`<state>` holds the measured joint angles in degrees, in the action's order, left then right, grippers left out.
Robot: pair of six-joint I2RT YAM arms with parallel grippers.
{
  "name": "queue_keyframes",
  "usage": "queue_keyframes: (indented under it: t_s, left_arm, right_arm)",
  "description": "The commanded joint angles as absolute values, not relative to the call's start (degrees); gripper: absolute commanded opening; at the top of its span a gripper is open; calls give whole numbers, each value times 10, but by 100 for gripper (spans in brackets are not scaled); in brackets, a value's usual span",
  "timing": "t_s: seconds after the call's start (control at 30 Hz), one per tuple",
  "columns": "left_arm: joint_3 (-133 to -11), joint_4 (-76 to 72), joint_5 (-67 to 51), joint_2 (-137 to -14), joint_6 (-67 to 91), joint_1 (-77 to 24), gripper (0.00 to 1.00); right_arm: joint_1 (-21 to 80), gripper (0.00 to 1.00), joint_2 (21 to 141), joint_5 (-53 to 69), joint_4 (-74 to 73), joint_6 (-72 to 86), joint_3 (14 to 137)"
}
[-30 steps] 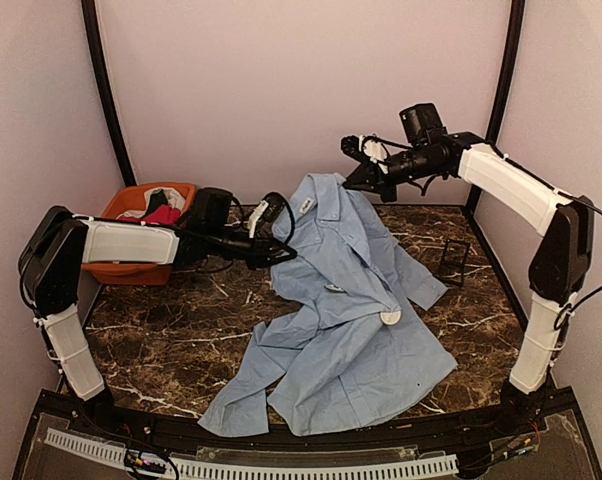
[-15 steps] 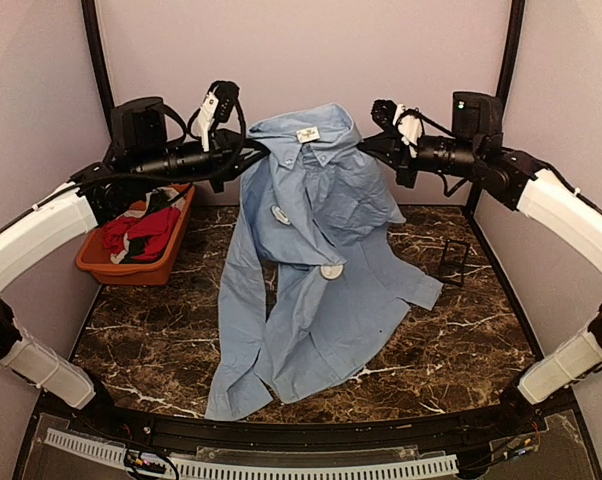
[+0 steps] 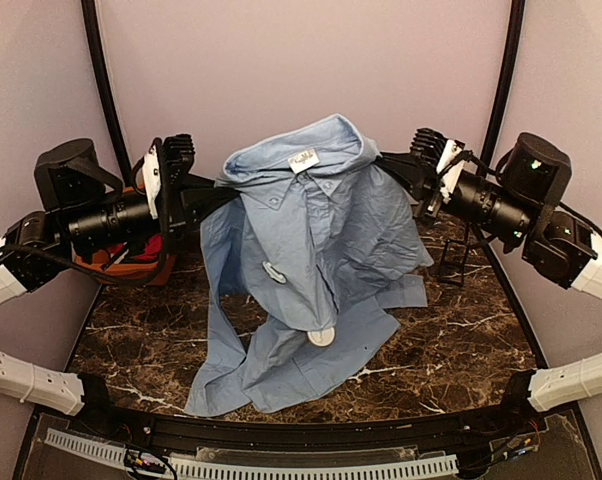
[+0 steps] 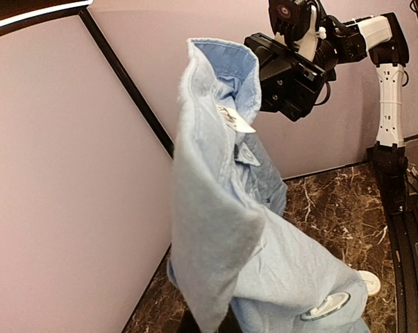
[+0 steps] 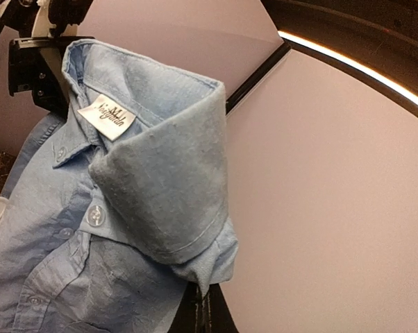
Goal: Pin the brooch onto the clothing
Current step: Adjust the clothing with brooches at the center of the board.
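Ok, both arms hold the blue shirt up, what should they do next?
Probably lay the light blue shirt flat on the marble table. The left gripper and right gripper pinch it by the two sides of its collar, and its bottom lies bunched up, too crumpled for pinning.

The dark brown marble-patterned tabletop (image 3: 461, 350) bears the bunched lower folds and sleeves of a light blue button-up shirt (image 3: 281, 375) near its middle. An orange plastic bin (image 3: 121, 270) sits at the left rear, and a small black wire stand (image 3: 454, 262) at the right rear.
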<state>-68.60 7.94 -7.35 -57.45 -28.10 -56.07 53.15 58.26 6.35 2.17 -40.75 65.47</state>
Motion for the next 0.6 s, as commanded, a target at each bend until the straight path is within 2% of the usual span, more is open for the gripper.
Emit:
queue_keyframes:
  t_s: [0.0,0.13,0.27,0.47,0.57]
  left_arm:
    - [-694,73,37,-571,-359,-560,1]
    - [-698,29,176,-616,-419,-562,1]
    - [-696,-37,254,-639,-466,-565,1]
    - [-691,-47,271,-597,-494,-577,1]
    - [-694,-34,236,-568,-497,-589,1]
  right_arm:
    - [551,0,619,-150,125,-474,669]
    - [554,0,690,-303,258,-586,672]
    - [555,0,727,-359,352,-654,683]
    - [569,0,683,-372,411,-672,661]
    - [593,0,644,-351,403,-674,649]
